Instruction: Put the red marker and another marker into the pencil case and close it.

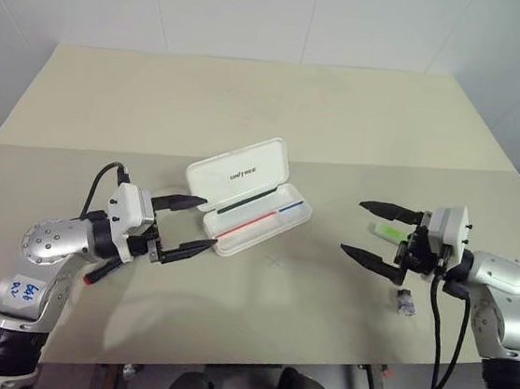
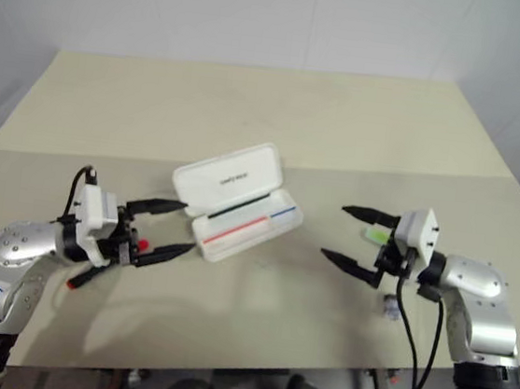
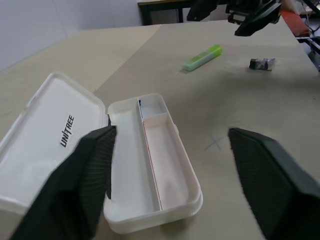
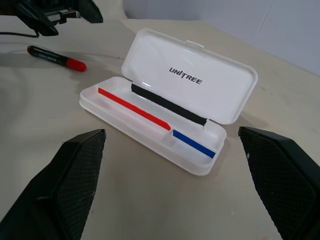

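The white pencil case (image 1: 250, 198) lies open in the middle of the table, its "UNITREE" lid tilted back and its tray (image 4: 150, 125) empty. My left gripper (image 1: 208, 222) hovers open at the case's left end, nothing between its fingers. The red marker (image 4: 55, 57) lies on the table under my left hand, mostly hidden; its red tip (image 2: 143, 242) peeks out. The yellow-green highlighter (image 1: 387, 231) lies to the right of the case, just behind my right gripper (image 1: 354, 228). That gripper is open, empty, and points toward the case.
A small dark grey lump (image 1: 405, 302) sits on the table near my right wrist. A seam runs across the tabletop (image 1: 344, 120) behind the case. A faint pencilled cross (image 3: 215, 144) marks the surface in front of the case.
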Robot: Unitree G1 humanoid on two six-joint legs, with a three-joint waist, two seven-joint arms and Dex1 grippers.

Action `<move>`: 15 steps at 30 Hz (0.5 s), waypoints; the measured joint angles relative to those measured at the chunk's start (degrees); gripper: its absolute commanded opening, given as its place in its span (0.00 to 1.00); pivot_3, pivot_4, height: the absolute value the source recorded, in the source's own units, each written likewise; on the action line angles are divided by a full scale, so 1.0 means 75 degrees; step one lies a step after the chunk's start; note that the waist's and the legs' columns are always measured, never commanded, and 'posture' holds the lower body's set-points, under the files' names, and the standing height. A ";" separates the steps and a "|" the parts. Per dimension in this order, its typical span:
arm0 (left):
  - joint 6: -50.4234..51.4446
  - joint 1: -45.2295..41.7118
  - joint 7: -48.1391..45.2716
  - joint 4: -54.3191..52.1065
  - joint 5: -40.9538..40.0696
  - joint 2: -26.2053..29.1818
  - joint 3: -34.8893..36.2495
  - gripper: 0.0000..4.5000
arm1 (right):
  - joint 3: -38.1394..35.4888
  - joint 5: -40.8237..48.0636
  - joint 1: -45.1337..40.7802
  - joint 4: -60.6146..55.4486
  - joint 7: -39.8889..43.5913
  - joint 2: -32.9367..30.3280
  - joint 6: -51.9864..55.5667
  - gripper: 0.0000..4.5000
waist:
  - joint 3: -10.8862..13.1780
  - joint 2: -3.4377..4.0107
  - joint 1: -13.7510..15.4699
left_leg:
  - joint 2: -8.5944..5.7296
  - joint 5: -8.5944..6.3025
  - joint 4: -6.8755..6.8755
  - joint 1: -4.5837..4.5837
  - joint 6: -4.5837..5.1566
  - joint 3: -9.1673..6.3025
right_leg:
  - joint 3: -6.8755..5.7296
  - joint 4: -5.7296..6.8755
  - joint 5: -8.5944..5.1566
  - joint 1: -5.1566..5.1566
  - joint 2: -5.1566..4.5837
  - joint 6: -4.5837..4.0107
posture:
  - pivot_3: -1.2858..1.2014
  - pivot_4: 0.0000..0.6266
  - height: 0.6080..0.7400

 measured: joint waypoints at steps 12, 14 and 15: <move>0.0637 -0.0541 0.0731 -0.0244 0.1505 -0.0069 -0.1569 0.55 | 0.0075 0.0105 0.0008 -0.0349 0.0082 -0.0108 0.0340 1.00 | -0.0002 -0.0003 -0.0007 | 0.0006 0.0000 -0.0002 0.0005 0.0000 0.0011 | 0.0014 0.0001 0.0000 -0.0001 0.0012 0.0000 | 0.52 0.24 1.00; 0.0752 -0.0545 0.0835 -0.0255 0.1716 -0.0112 -0.1856 0.55 | 0.0076 0.0114 0.0004 -0.0493 0.0028 -0.0107 0.0405 1.00 | -0.0002 -0.0006 0.0006 | 0.0006 0.0000 -0.0002 0.0004 0.0000 0.0010 | 0.0014 0.0000 0.0000 -0.0002 0.0012 0.0000 | 0.52 0.24 1.00; 0.0808 -0.0553 0.0886 -0.0254 0.1807 -0.0113 -0.1927 0.55 | 0.0077 0.0115 0.0013 -0.0582 -0.0015 -0.0107 0.0435 1.00 | -0.0002 -0.0006 0.0012 | 0.0006 0.0000 -0.0002 0.0004 0.0000 0.0010 | 0.0014 0.0001 0.0000 -0.0002 0.0012 0.0000 | 0.52 0.24 1.00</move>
